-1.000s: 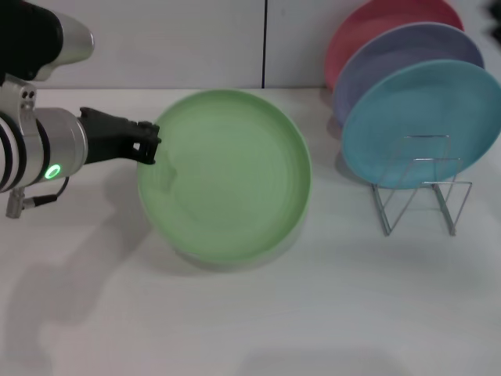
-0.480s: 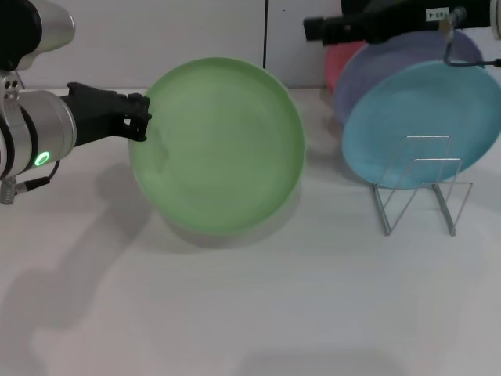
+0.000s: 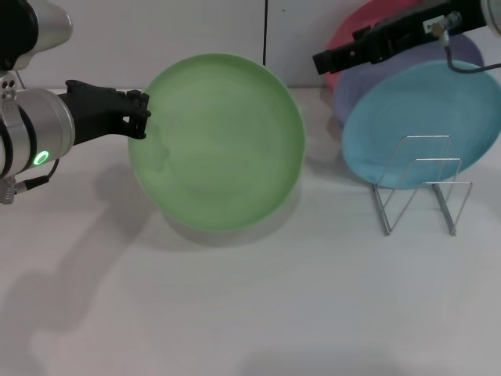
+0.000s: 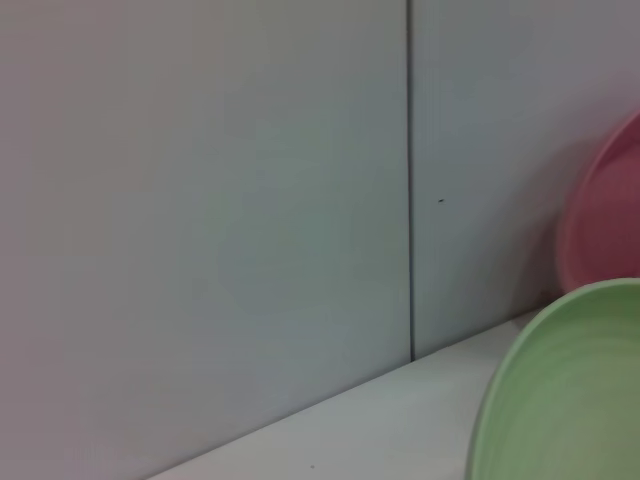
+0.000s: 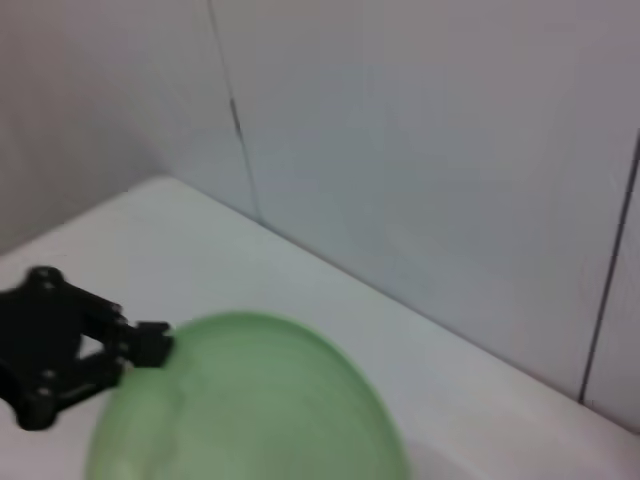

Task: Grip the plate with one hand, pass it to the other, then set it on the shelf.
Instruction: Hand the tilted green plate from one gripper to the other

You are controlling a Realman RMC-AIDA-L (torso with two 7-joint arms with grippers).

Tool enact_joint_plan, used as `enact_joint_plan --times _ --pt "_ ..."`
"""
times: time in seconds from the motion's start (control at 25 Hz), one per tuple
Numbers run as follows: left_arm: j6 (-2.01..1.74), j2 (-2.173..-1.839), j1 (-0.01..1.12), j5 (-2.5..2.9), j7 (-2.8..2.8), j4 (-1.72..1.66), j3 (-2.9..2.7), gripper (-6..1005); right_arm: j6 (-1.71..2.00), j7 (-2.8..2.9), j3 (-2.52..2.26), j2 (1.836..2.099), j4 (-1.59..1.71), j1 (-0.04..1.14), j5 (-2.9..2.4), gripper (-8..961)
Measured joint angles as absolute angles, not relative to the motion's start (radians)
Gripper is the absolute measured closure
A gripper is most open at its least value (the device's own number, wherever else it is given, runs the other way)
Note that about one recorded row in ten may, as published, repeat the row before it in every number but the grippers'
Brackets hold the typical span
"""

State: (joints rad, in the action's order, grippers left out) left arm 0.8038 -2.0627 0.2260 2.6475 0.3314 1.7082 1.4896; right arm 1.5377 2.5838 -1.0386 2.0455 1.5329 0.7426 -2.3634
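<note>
The light green plate (image 3: 218, 141) is held tilted above the table. My left gripper (image 3: 143, 114), on the green-ringed arm, is shut on the plate's left rim. The plate also shows in the left wrist view (image 4: 560, 390) and in the right wrist view (image 5: 250, 405), where the left gripper (image 5: 150, 345) clamps its edge. My right gripper (image 3: 322, 60), a slim black one, reaches in from the upper right, to the right of the plate and apart from it. The silver wire shelf (image 3: 419, 184) stands on the table at the right.
A turquoise-blue plate (image 3: 423, 125) leans upright in the shelf, with a lavender plate (image 3: 376, 66) and a pink plate (image 3: 344, 39) behind it. A white wall with a dark seam (image 3: 265, 39) runs behind the table (image 3: 250, 305).
The left gripper lifted the green plate. The right arm came into view at the upper right, moving down and reaching in toward the plates.
</note>
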Motion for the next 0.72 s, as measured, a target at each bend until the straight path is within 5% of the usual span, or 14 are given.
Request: enact_joint_plan --times 0.72 --pt "0.805 -2.063 0.229 2.648 0.331 1.712 1.485 948 1.437 2.551 -1.084 2.058 1.332 0.823 -2.402 140"
